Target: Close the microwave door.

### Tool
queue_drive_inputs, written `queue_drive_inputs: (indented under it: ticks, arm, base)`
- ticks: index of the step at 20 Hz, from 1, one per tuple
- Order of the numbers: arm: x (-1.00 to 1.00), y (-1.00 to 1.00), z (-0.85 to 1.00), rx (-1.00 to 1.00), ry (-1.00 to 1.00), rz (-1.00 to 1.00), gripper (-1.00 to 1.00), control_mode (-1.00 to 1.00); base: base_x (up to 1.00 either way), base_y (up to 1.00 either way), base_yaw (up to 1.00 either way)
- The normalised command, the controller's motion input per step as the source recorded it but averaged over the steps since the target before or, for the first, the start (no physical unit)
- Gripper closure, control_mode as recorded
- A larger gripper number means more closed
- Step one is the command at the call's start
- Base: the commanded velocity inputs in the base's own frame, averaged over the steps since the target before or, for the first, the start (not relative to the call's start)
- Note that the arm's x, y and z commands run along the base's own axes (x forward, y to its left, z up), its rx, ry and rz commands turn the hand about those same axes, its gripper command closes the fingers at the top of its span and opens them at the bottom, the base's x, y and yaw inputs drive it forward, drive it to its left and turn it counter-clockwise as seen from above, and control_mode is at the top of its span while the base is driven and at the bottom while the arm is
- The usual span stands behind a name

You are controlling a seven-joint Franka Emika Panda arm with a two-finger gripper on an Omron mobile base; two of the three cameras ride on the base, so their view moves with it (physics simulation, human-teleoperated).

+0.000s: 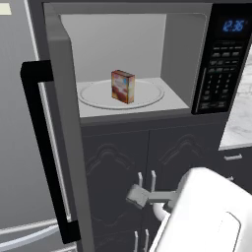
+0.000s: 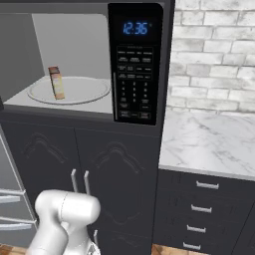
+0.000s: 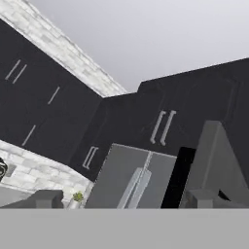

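Observation:
The microwave door (image 1: 66, 113) stands swung wide open at the left, seen edge-on, with its long black bar handle (image 1: 39, 147) facing away from the oven. The microwave (image 1: 216, 59) shows its pale interior, a round glass turntable (image 1: 147, 96) and a small colourful box (image 1: 123, 86) on it; the keypad panel (image 2: 134, 74) shows a blue display. My gripper (image 1: 137, 197) hangs low in front of the dark lower cabinets, right of and below the door's edge, apart from it. In the hand view the gripper (image 3: 124, 199) is open and holds nothing, looking up past the door (image 3: 216, 160) and handle (image 3: 182, 177).
A grey fridge (image 1: 19, 162) stands directly behind the open door on the left. Dark lower cabinet doors (image 2: 114, 174) with slim silver handles sit under the microwave. A marble counter (image 2: 209, 139) over drawers (image 2: 204, 204) lies to the right, below a pale brick wall (image 2: 214, 55).

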Motion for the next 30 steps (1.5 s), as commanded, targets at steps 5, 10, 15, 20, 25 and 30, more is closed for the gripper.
queue_drive_inputs:
  ticks: [5,10,15,20,25,30]
  arm:
    - [-0.18,0.53,-0.14,-0.18,0.28,-0.41,-1.0,-1.0]
    - [0.28,0.23,-0.19,-0.07,0.23,-0.64,-1.0,-1.0]
    - [0.56,0.23,-0.17,0.0,0.01,-0.69,-1.0,-1.0]
    - [0.2,0.42,0.0,0.0,0.16,-0.44,-1.0,-1.0]
    - [0.19,0.02,-0.01,0.0,0.3,-0.45,-1.0,-1.0]
    - [0.18,-0.43,-0.07,0.0,0.32,-0.43,-1.0,-1.0]
  base:
    - [0.0,0.0,0.0]
    - [0.0,0.0,0.0]
    - [0.0,0.0,0.0]
    - [0.0,0.0,0.0]
    - [0.0,0.0,0.0]
    - [0.0,0.0,0.0]
